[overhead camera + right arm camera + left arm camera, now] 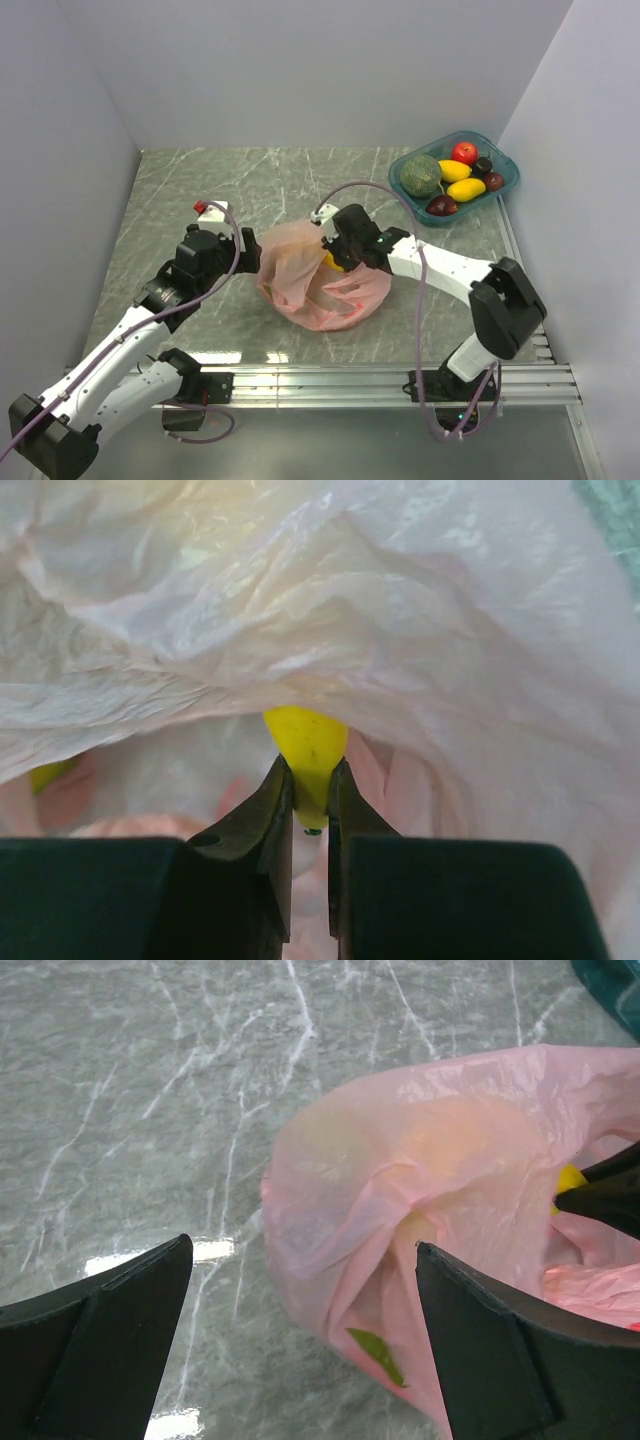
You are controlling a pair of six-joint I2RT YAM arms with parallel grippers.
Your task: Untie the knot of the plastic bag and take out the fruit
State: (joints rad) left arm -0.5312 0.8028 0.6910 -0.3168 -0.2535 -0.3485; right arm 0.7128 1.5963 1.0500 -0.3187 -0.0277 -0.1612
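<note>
**Top view.** The bag lies mid-surface, between the two arms. The right end effector reaches into the bag's mouth from the right, and a yellow fruit shows at its tip. The left end effector stands just beside the bag's left flank. The tray sits at the far right, well apart from the bag.

**Left wrist view.** The left end effector is spread wide and grips nothing. The bag bulges ahead of its jaws. You cannot tell whether the right-hand finger touches the film. A green shape shows through the plastic low down.

**Right wrist view.** The right end effector is closed on the narrow tip of the fruit, under an overhang of bag film.

**Step in hand.** No tied knot shows in any view, so treat the knot as undone. The step in hand is extraction of the first fruit.

**Next move.**
1. Draw the right end effector back out through the mouth, along the line it entered.
2. Move slowly, because the grip is on a tapered tip and is likely to slip.
3. Close the left end effector on the film, so that the light bag does not follow the fruit.
</note>
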